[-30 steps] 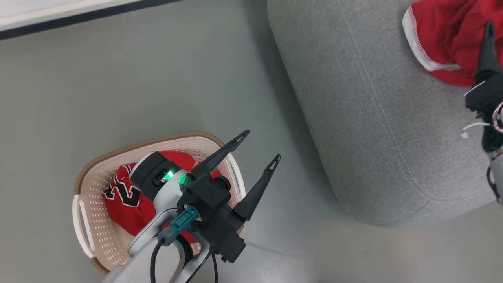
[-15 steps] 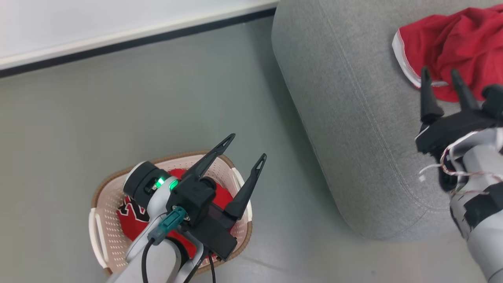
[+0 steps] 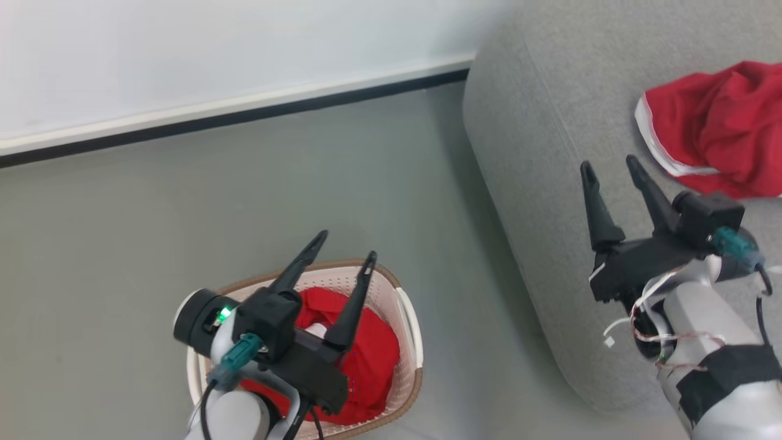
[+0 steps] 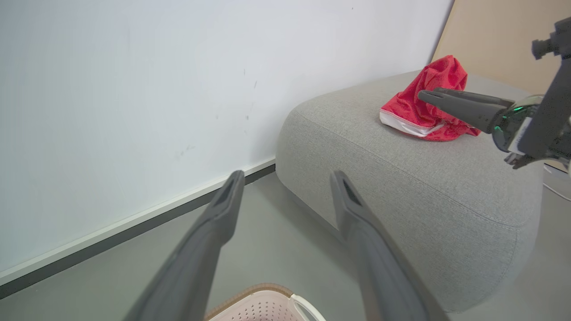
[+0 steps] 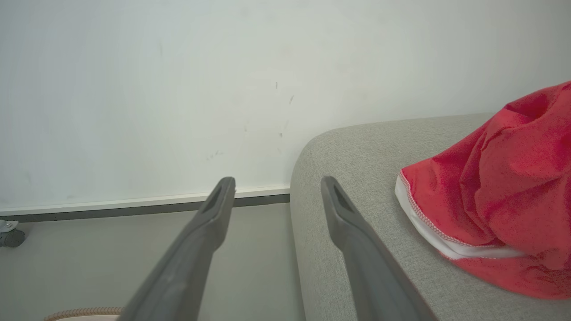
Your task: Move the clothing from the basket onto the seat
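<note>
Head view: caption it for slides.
Left claw open over red cloth in cream plastic basket; right claw open near red garment on grey fabric seat.

Over our open left gripper (image 4: 287, 178) toward the seat (image 4: 401, 187)

Our two dark fingers spread wide above the basket (image 4: 263, 290), whose brown rim and perforated cream wall sit at the bottom edge. Beyond the grey floor (image 4: 267, 240) and white wall (image 4: 134, 89), a crumpled red garment (image 4: 428, 80) with white trim lies on the grey seat, and our right gripper (image 4: 428, 96) crosses in front of it.
</note>
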You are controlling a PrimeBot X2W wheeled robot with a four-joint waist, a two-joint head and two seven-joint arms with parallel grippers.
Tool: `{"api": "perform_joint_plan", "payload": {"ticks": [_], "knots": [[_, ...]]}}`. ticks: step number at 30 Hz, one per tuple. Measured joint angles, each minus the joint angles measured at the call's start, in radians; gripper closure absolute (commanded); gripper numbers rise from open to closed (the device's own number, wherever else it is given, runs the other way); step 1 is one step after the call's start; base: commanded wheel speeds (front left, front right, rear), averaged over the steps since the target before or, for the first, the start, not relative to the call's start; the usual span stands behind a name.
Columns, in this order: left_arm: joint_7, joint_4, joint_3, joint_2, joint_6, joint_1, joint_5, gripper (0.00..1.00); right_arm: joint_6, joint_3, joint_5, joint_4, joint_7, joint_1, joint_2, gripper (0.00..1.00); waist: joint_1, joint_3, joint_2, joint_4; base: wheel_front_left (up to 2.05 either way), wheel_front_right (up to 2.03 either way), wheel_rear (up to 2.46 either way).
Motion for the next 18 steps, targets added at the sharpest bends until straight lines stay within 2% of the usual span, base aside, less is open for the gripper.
{"api": "perform_joint_plan", "payload": {"ticks": [6, 18], "knots": [[-0.028, 0.028, 0.046, -0.012, 0.037, 0.027, -0.022, 0.0, -0.018, 0.006, -0.02, -0.069, 0.0, 0.081, 0.008, 0.0, 0.0, -0.039, 0.0, 0.04, 0.0, 0.0, 0.0], [-0.059, 0.068, 0.115, -0.006, 0.075, 0.103, -0.067, 0.0, -0.06, 0.015, -0.043, -0.165, 0.0, 0.214, 0.017, 0.0, 0.0001, -0.111, 0.0, 0.099, 0.0, 0.0, 0.0]]}}
